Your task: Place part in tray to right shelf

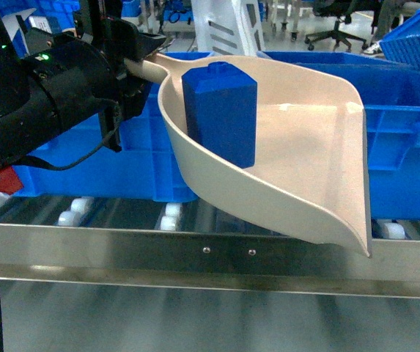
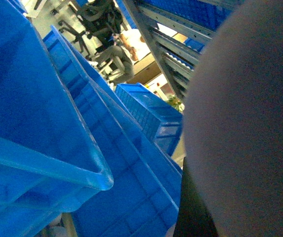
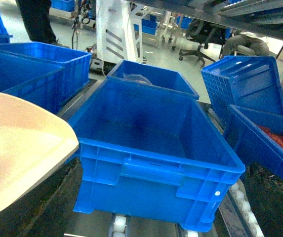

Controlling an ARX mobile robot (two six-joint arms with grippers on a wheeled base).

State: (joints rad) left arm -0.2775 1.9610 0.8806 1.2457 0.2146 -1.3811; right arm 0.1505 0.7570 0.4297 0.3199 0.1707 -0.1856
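Transport is the step I judge to be in hand: my left hand (image 1: 133, 55) comes in from the left, apparently clenched on the tray (image 1: 305, 147) by its handle, though the fingers are too dark to confirm. The tray hangs tilted above the front rail of the right shelf (image 1: 210, 253), with the part (image 1: 220, 114) standing against its back wall. Next I'd carry it over the rollers and set it down level, slowly, so the part cannot slide out. My right hand is out of sight. No readable writing anywhere.
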